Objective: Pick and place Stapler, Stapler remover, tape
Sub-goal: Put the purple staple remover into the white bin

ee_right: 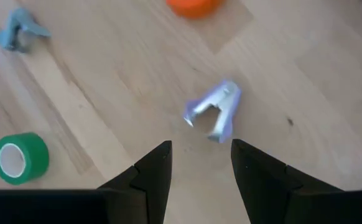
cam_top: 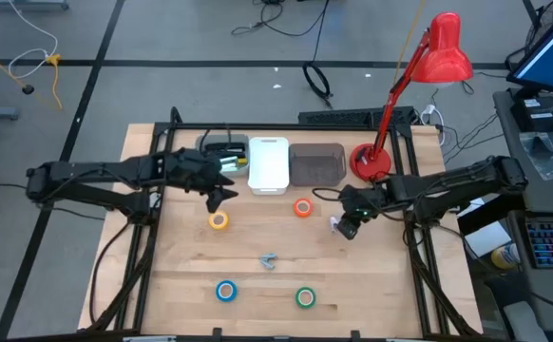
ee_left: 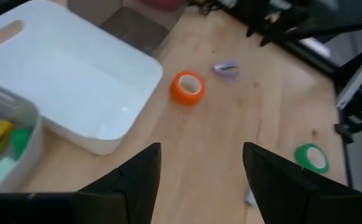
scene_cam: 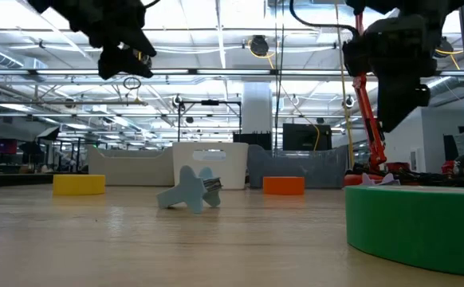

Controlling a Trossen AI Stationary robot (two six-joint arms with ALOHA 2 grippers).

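Orange tape (cam_top: 302, 208): ring, flat on the counter just in front of the bins.
Yellow tape (cam_top: 219, 220): ring, flat, left of the orange.
Blue tape (cam_top: 226, 291): flat, near the front edge.
Green tape (cam_top: 305, 297): flat, right of the blue.
Lilac staple remover (ee_right: 214, 111): on its side, right of the orange roll.
Blue-grey staple remover (cam_top: 268, 260): mid-counter.
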